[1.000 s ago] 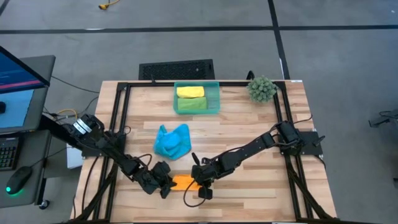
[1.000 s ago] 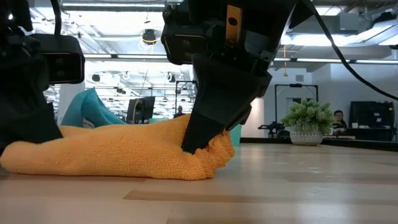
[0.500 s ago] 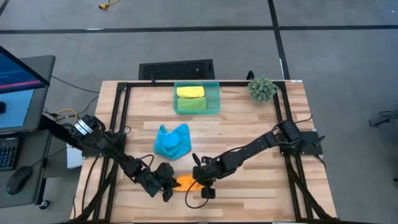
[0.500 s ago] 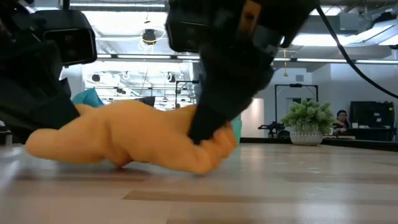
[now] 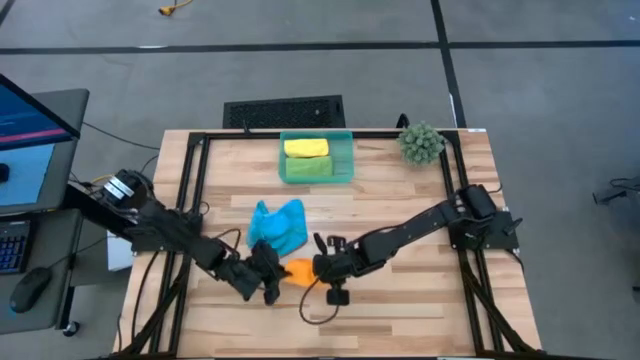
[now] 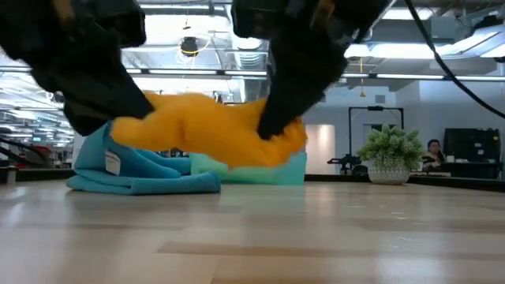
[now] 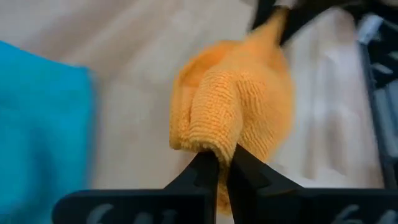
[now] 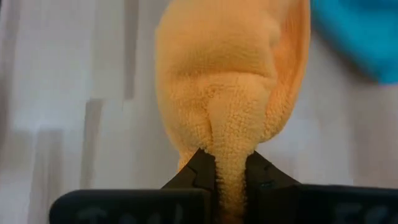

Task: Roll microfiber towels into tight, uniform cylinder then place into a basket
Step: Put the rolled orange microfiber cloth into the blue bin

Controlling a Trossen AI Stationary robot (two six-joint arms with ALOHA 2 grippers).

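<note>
- The orange towel [image 5: 298, 270], rolled into a thick bundle, now hangs clear of the worktop [image 5: 400, 200] between the two pincers; a second ago it lay flat on the wood, so the rolling looks finished and the carry has begun.
- The left pincer [image 5: 270, 277] has closed since then and is clamped tight on one end of the orange towel.
- The right pincer [image 5: 318, 267] is nipped on the other end, its narrow gap filled with cloth, as it was before.
- Both arms have drawn the bundle toward the basket [image 5: 317, 157], from the near edge to just beside the blue towel [image 5: 277, 228].
- The blue towel lies crumpled and unrolled, between the orange towel and the basket.
- The basket already holds the yellow towel [image 5: 306, 147] and the green towel [image 5: 308, 168].
</note>
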